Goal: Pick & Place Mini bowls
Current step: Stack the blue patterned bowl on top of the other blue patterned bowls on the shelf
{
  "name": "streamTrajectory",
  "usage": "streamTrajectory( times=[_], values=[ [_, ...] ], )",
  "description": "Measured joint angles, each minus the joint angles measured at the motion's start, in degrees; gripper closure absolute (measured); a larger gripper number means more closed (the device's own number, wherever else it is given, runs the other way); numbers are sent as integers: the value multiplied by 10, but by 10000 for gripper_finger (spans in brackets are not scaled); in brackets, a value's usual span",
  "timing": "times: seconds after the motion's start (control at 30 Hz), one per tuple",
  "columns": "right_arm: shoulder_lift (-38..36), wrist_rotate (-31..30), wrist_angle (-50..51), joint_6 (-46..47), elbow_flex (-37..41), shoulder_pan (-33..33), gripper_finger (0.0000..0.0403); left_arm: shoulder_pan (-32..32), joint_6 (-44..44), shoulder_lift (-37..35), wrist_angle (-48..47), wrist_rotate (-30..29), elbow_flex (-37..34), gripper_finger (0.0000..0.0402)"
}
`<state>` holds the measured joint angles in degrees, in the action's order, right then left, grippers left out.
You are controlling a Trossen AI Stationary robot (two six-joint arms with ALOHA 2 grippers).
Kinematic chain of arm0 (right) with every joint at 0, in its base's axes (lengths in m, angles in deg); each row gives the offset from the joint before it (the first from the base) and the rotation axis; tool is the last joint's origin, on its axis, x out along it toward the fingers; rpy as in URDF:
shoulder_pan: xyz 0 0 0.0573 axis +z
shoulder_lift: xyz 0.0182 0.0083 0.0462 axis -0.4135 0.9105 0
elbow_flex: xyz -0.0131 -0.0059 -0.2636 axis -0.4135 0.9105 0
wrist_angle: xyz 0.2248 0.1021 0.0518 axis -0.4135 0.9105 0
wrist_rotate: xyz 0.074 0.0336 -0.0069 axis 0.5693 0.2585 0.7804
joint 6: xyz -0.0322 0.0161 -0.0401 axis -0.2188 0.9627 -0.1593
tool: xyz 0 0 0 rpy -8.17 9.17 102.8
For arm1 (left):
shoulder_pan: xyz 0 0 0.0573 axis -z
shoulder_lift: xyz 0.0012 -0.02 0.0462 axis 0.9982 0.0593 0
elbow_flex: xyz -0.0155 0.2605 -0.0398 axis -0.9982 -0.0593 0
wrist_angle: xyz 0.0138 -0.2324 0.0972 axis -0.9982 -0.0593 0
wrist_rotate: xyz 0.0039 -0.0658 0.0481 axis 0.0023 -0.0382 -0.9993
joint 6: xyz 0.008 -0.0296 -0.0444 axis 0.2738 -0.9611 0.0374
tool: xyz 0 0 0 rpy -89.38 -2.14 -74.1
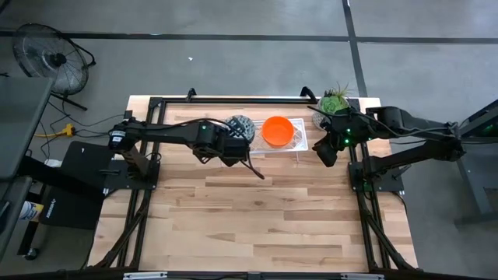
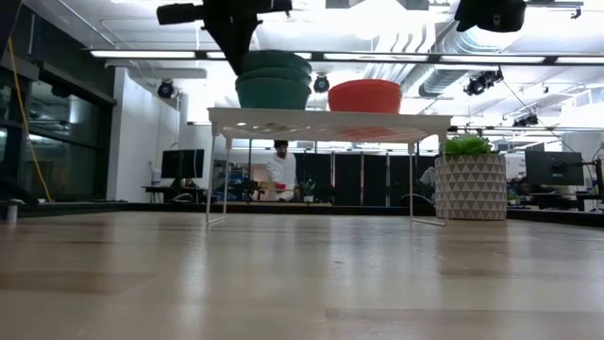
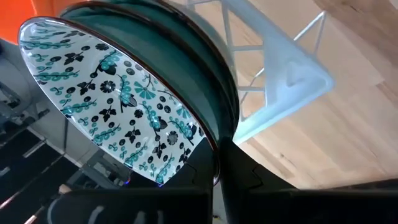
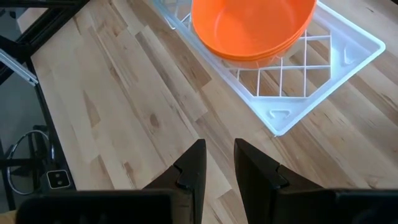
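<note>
A stack of mini bowls [image 1: 241,126] with teal outer walls and a white, teal-and-black patterned inside [image 3: 112,93] stands on a white wire rack [image 1: 300,148] at the table's far middle. It also shows in the low view [image 2: 274,83]. Nested orange bowls [image 1: 278,131] stand beside it on the rack, toward the right. My left gripper [image 1: 233,150] is at the patterned stack's near-left rim, shut on the top bowl. My right gripper [image 1: 327,150] hangs empty off the rack's right end, its fingers [image 4: 219,155] a narrow gap apart. My left gripper holds the top patterned bowl by its rim [image 3: 214,158] on the near-left side. One finger [image 3: 200,174] is on the patterned inside and one [image 3: 249,183] on the teal outer wall. The fingers come from above, slanting down. The bowl sits nested in the stack on the rack.
A pale patterned pot with a green plant [image 1: 334,101] stands at the far right, close behind my right gripper. The rack stands on thin legs [image 2: 222,179], raised off the wooden table. A person [image 2: 280,175] is in the room far behind.
</note>
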<state>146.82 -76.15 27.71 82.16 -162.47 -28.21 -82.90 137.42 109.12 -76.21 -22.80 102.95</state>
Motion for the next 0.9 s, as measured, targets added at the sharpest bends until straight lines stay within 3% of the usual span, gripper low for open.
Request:
streamTrajectory(
  times=[0.63, 0.9],
  values=[
    [0, 2, 0, 4, 0, 0, 332, 0, 38, 22, -4, -36, 1, 400],
    [0, 3, 0, 4, 0, 0, 332, 0, 38, 22, -7, -32, 1, 361]
  ],
)
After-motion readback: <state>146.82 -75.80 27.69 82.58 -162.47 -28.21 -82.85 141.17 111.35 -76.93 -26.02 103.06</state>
